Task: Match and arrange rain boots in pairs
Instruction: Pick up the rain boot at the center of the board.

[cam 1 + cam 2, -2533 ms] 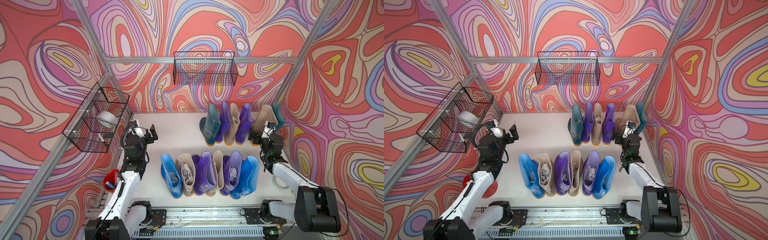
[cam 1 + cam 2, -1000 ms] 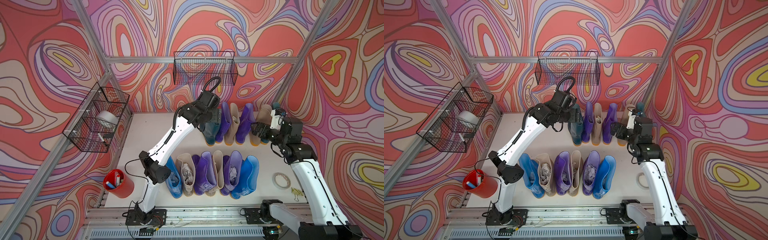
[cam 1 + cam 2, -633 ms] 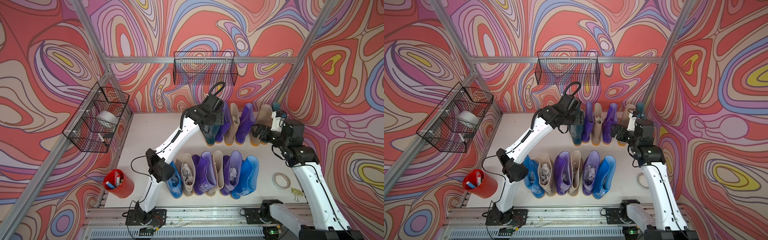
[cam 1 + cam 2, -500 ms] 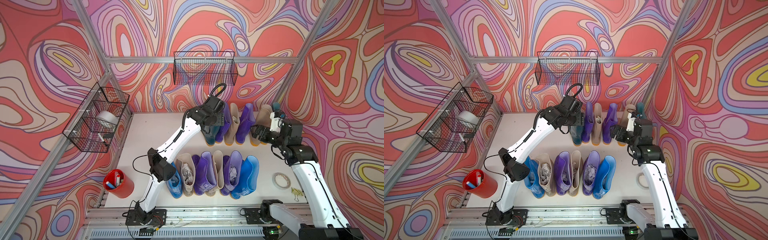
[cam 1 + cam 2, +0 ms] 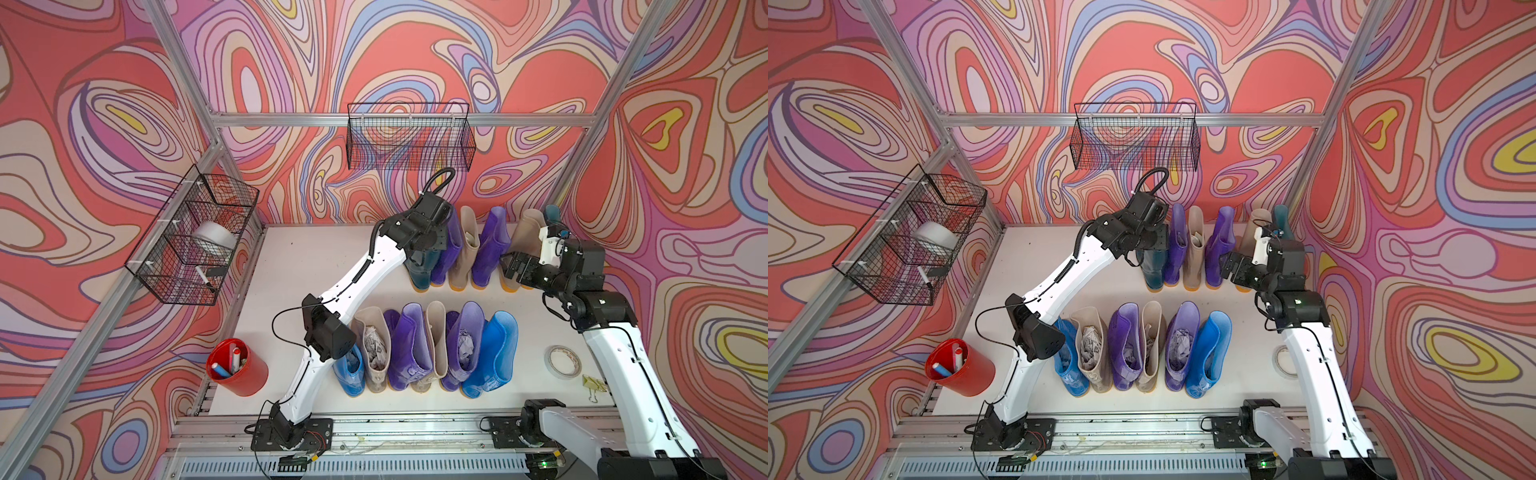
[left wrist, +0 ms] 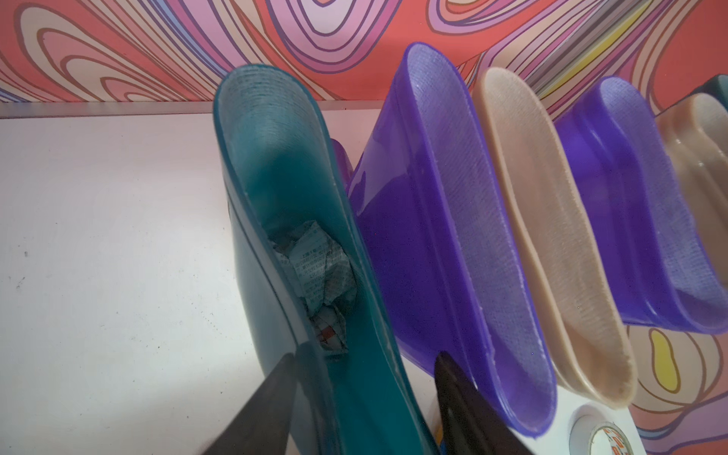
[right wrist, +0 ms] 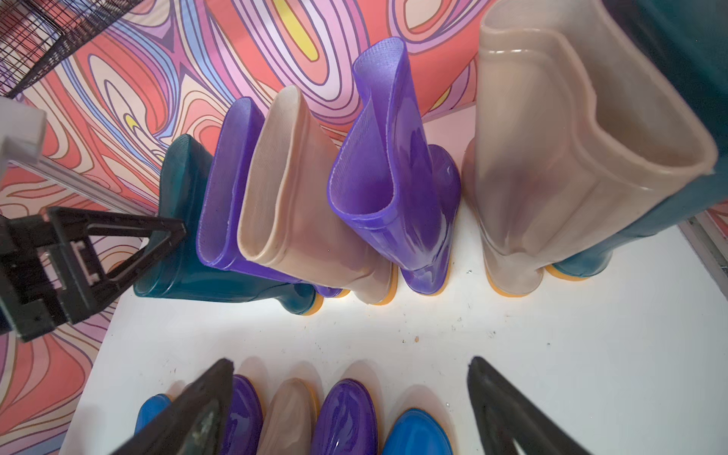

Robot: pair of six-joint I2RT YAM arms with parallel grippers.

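Two rows of rain boots stand on the white table. The back row runs from a teal boot through purple, beige, purple and beige boots to another teal one. The front row runs from blue to blue. My left gripper straddles the top of the paper-stuffed teal boot. One finger is against its outer wall; the other sits in the gap beside the purple boot. My right gripper hangs open beside the back row's right-hand beige boot.
A red cup with markers stands at the front left. A tape roll and a yellow clip lie at the front right. Wire baskets hang on the left wall and the back wall.
My left arm has reached from its rest to the back row's teal boot, and its jaws have narrowed round the shaft. The right arm rose toward the back right, then held.
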